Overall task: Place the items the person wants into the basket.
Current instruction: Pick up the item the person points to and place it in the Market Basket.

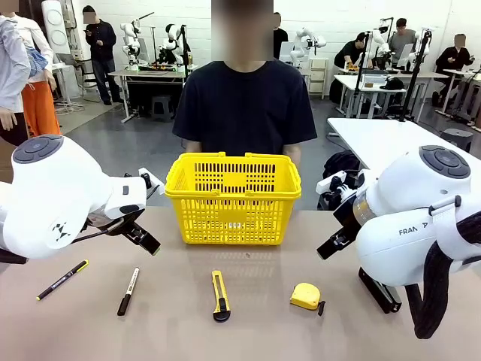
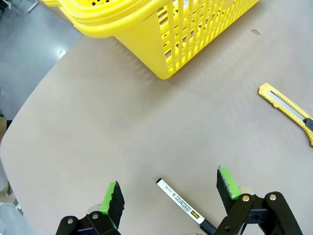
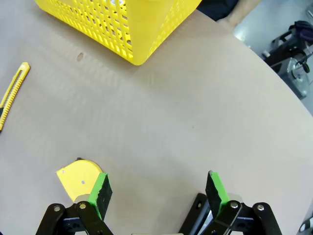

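Observation:
The yellow basket (image 1: 233,199) stands mid-table in front of the person (image 1: 248,105) in a black T-shirt. On the near table lie, left to right, the black pen with yellow accents (image 1: 62,280), the black marker (image 1: 128,290) and the yellow-and-black utility knife (image 1: 219,295). My left gripper (image 1: 146,241) hovers left of the basket, open and empty. In the left wrist view the marker (image 2: 183,205) lies below the open left gripper (image 2: 170,191), with the knife (image 2: 288,108) and basket (image 2: 161,29) farther off. My right gripper (image 1: 333,247) hangs open and empty right of the basket.
A yellow tape measure (image 1: 306,296) lies right of the knife, and a black stapler (image 1: 379,289) sits under the right arm. In the right wrist view the tape measure (image 3: 76,180) sits beside a finger of the right gripper (image 3: 159,190). Bare tabletop surrounds the basket (image 3: 122,24).

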